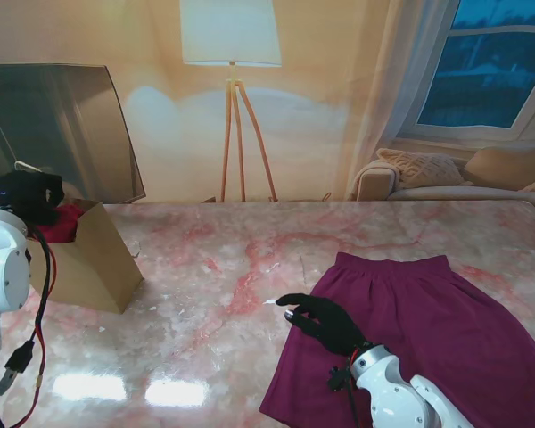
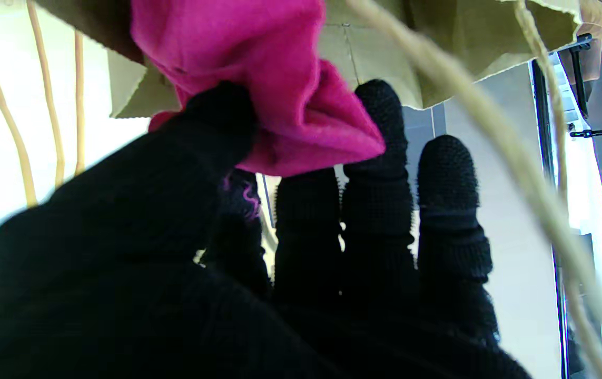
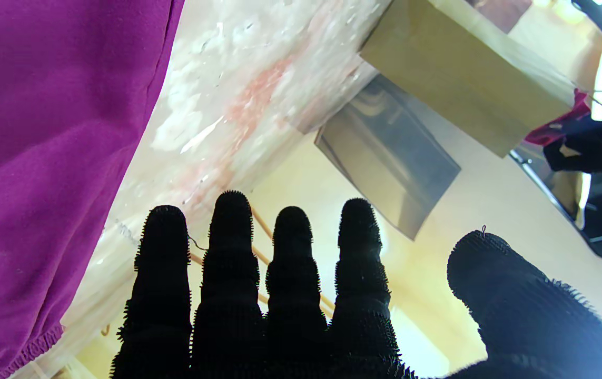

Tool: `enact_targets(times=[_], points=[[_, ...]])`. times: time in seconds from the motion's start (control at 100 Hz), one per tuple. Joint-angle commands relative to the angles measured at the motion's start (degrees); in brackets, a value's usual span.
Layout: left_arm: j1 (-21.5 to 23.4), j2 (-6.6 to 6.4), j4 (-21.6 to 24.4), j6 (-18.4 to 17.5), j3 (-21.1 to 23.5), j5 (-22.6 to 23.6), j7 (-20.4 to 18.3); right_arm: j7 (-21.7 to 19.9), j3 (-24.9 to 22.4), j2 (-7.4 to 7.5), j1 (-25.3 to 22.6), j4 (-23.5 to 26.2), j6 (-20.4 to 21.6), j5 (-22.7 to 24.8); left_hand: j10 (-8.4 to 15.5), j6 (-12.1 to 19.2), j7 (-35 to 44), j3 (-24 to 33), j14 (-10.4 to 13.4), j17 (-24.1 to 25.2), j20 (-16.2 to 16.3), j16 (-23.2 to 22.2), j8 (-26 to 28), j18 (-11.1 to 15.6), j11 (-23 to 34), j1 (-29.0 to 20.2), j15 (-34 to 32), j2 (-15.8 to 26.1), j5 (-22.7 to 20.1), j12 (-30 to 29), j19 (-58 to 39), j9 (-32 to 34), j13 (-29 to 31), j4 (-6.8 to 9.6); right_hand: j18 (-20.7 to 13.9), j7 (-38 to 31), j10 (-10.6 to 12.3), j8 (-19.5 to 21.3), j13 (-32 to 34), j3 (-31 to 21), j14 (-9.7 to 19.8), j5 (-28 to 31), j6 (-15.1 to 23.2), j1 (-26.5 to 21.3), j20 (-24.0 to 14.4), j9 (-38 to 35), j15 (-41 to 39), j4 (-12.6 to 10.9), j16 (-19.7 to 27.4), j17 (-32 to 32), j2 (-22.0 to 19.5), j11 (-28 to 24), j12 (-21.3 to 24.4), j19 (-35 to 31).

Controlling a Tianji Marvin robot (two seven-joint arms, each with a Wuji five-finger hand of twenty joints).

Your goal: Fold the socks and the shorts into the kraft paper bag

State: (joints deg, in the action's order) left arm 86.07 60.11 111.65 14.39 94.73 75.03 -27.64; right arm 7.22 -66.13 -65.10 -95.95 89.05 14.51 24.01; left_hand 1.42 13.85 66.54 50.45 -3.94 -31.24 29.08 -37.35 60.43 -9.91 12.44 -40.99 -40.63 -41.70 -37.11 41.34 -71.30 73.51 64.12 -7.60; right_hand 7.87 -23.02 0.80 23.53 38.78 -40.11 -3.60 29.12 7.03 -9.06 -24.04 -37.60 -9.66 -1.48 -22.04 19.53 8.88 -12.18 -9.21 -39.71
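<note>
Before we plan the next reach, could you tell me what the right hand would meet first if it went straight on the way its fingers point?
Probably only bare table: the right hand points left, off the shorts, toward the distant kraft paper bag.

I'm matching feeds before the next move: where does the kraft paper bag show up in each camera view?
Stand view: the kraft paper bag stands at the table's far left, under the left hand.
Left wrist view: its tan paper fills the area just past the fingertips, behind the pink sock.
Right wrist view: the bag is seen across the marble.
Shared landmark: the pink sock at the bag's mouth, also visible in the stand view.
</note>
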Motion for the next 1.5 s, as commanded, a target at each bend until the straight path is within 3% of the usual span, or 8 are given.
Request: enact_targets(times=[0.0, 0.14, 0.21, 0.32, 0.59, 0.93, 1.09, 1.49], points=[[0.17, -0.23, 0.05, -0.02, -0.08, 0.16, -0.40, 0.12, 0.16, -0.26, -0.31, -0.09, 0.20, 0.06, -0.65, -1.39, -1.86, -0.44, -0.08, 1.26, 1.66, -0.43, -3.02, -0.84, 3.38, 0.22, 1.37, -1.09, 1.11, -3.20, 0.82, -2.37, -1.63, -4.08, 0.11, -0.28, 0.11, 0.36, 0.79, 1.76, -0.38, -1.10, 1.67, -0.63, -2.19, -0.71, -1.23, 2.31, -1.33, 0.24, -0.70, -0.56, -0.55, -1.61], [0.64, -0.22, 0.51, 0.22, 0.33, -0.58, -0.24, 0.07, 0.23, -0.25, -0.07, -0.31, 0.33, 0.06, -2.95, -6.90, -14.84, -0.30, -0.93, 4.47, 2.40, 0.31, -17.56, -1.82, 7.09, 2.70, 5.07, -0.08, 2.09, -10.24, 3.89, -9.29, -5.53, -3.86, 0.13, -0.30, 0.11, 0.36, 0.78, 1.76, -0.38, -1.01, 1.56, -0.63, -2.19, -0.72, -1.23, 2.31, -1.33, 0.23, -0.73, -0.56, -0.55, -1.60], [0.85, -0.26, 0.98, 0.71, 0.54, -2.14, -0.48, 0.12, 0.34, -0.27, 0.10, -0.51, 0.46, 0.03, -3.21, -12.00, -28.12, 3.58, -1.29, 5.85, 2.81, 1.44, -29.50, -2.22, 7.43, 6.34, 7.38, 1.98, -0.84, -15.93, 5.85, -11.44, -6.96, 0.15, 0.14, -0.27, 0.13, 0.36, 0.80, 1.76, -0.37, -1.06, 1.62, -0.62, -2.19, -0.71, -1.23, 2.31, -1.33, 0.21, -0.76, -0.56, -0.55, -1.60], [1.24, -0.24, 1.63, 1.26, 0.76, -3.98, 0.13, 0.21, 0.46, -0.29, 0.24, -0.73, 0.55, 0.06, -3.83, -12.99, -33.42, 2.72, -1.96, 7.87, 2.59, 2.51, -34.70, -2.28, 6.38, 7.36, 9.82, 1.78, -1.88, -18.64, 8.30, -13.95, -9.47, 0.22, 0.10, -0.28, 0.11, 0.36, 0.75, 1.79, -0.38, -1.06, 1.52, -0.65, -2.19, -0.65, -1.22, 2.31, -1.33, 0.20, -0.77, -0.54, -0.55, -1.59], [1.78, 0.04, 3.32, 2.25, 0.36, -7.19, 3.51, 0.54, 0.45, -0.33, 0.24, -0.84, 0.63, 0.31, -4.92, -12.66, -36.15, 0.20, -2.82, 15.29, 0.95, 6.43, -37.29, -1.96, 2.22, 8.77, 18.13, 3.57, -2.12, -21.38, 16.81, -22.45, -19.29, 0.11, 0.13, -0.29, 0.08, 0.36, 0.78, 1.80, -0.41, -1.05, 1.59, -0.65, -2.19, -0.70, -1.23, 2.31, -1.34, 0.19, -0.76, -0.56, -0.55, -1.59], [2.55, 0.01, 5.27, 1.44, 1.51, -7.37, 2.54, 0.60, 0.49, -0.36, 0.39, -1.21, 0.93, 0.18, -5.18, -12.85, -38.31, -2.71, -3.19, 17.76, 0.99, 7.96, -38.37, -2.35, 1.40, 9.92, 20.05, 7.92, -2.98, -21.91, 20.58, -23.86, -22.39, 1.04, 0.17, -0.29, 0.15, 0.36, 0.79, 1.79, -0.38, -1.05, 1.59, -0.62, -2.20, -0.69, -1.23, 2.31, -1.34, 0.21, -0.76, -0.54, -0.55, -1.59], [3.65, 0.24, 6.85, 0.85, 1.45, -9.02, 4.96, 0.45, 0.40, -0.31, 0.38, -1.06, 0.91, 0.25, -5.27, -12.96, -39.24, -4.65, -2.95, 18.47, 0.46, 9.61, -38.58, -1.35, 0.80, 10.61, 22.08, 9.54, -2.76, -22.05, 22.62, -24.93, -24.32, 1.91, 0.12, -0.31, 0.10, 0.36, 0.76, 1.80, -0.33, -1.00, 1.54, -0.63, -2.20, -0.71, -1.22, 2.32, -1.34, 0.20, -0.80, -0.54, -0.55, -1.59], [8.84, 1.62, 14.69, 1.12, -1.36, -15.91, 14.76, -0.41, -1.70, 0.18, -1.34, 2.48, -0.19, 2.34, -6.15, -14.93, -44.11, -11.40, -2.52, 22.55, -6.85, 13.74, -40.23, 2.44, -1.71, 13.52, 26.27, 17.73, -1.78, -23.52, 30.21, -30.20, -30.92, 4.15, -0.11, -0.29, 0.07, 0.35, 0.63, 1.75, -0.29, -1.00, 1.80, -0.76, -2.12, -0.87, -1.14, 2.30, -1.29, 0.16, -0.86, -0.58, -0.56, -1.46]])
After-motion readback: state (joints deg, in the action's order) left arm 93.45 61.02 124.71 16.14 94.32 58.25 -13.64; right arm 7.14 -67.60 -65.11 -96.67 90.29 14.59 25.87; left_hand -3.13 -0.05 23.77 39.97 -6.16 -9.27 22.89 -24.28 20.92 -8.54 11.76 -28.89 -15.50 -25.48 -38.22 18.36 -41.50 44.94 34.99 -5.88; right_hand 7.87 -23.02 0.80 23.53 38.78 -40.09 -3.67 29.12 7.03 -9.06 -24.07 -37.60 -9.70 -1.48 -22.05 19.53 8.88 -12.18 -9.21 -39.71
